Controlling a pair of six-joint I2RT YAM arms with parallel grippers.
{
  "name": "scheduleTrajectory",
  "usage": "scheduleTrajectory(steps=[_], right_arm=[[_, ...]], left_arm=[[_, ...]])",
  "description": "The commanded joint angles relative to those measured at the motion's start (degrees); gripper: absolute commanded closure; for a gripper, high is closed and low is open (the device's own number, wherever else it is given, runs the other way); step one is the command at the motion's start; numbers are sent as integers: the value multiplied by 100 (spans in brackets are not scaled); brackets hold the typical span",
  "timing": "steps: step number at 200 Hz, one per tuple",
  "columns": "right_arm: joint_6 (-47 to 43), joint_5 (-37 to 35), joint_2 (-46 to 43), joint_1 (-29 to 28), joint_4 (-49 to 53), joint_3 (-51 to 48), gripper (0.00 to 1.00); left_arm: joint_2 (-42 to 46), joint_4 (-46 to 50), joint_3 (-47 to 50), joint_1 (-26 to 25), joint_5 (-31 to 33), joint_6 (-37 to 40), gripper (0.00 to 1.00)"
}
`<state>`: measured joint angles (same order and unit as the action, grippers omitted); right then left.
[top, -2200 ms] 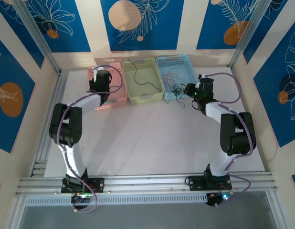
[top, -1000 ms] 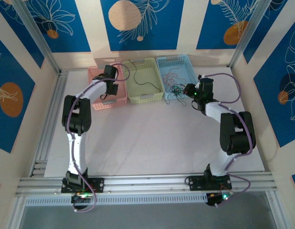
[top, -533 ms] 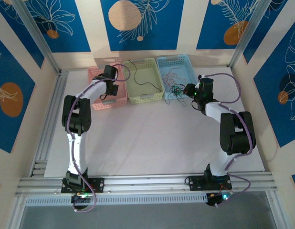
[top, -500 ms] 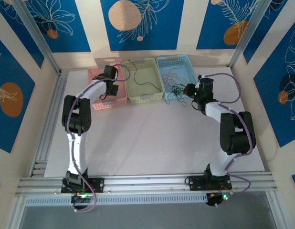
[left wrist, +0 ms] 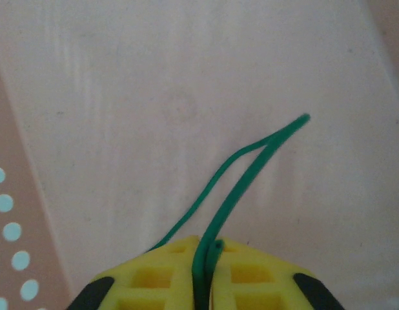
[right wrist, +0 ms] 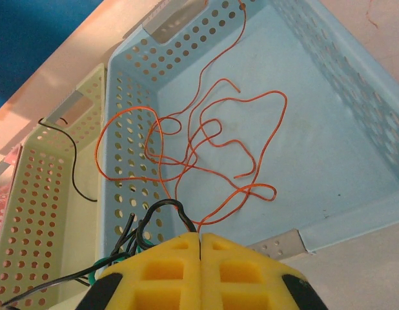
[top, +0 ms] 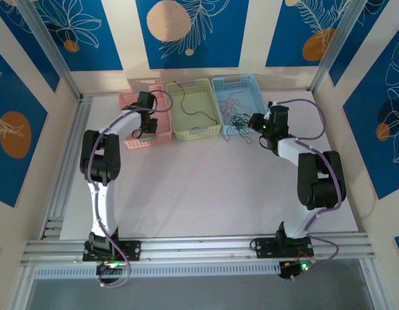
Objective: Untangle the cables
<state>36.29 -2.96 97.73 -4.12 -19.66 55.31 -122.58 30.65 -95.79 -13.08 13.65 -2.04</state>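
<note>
Releasing the green cable [left wrist: 251, 168] cleanly looked like the step in hand. The left end effector [left wrist: 209, 258] pinched its doubled length low over the floor of the pink basket [left wrist: 122, 97], so spreading the pads fully before lifting should stop it snagging. The right end effector [right wrist: 199, 248], pressed together on a dark loop [right wrist: 166, 205], held the clump of cables [top: 238, 121] at the near corner of the blue basket [right wrist: 354, 84]. Basket walls hemmed the left wrist; open table [top: 206, 187] lay nearer the bases.
</note>
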Motion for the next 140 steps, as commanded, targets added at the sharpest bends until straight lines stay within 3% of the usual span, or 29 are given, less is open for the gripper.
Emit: scheduleTrajectory(steps=[1, 67, 117, 140], right_arm=[[62, 118, 65, -31, 35, 208, 100], [71, 153, 93, -38, 59, 235, 100], [67, 175, 97, -36, 57, 244, 100], [37, 342, 22, -53, -109, 179, 100]], left_arm=[[523, -133, 278, 78, -68, -224, 77], [1546, -614, 954, 77, 37, -375, 52], [2617, -1277, 1775, 77, -30, -619, 47], [3467, -2154, 2734, 78, -585, -778, 46]])
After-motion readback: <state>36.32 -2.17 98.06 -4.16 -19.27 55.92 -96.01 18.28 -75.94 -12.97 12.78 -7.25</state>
